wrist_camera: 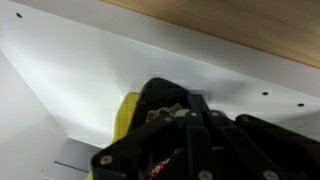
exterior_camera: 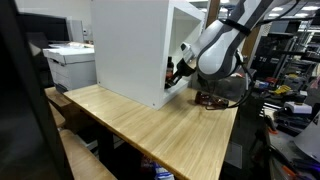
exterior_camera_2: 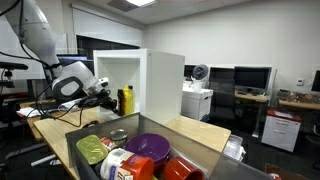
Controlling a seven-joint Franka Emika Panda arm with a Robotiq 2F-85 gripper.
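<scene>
Right now my claw (exterior_camera_2: 108, 97) is pressed together, seemingly empty, at the mouth of the white cabinet (exterior_camera_2: 165, 85) — yellow bottle (exterior_camera_2: 125, 100) just beside, at 9 o'clock. Approach step, I judge; next calls for parting it first.

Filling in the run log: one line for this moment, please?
arm: extended into white cabinet on wooden table | fingers: shut | nearest: dark bottle in cabinet | contact: unclear
</scene>
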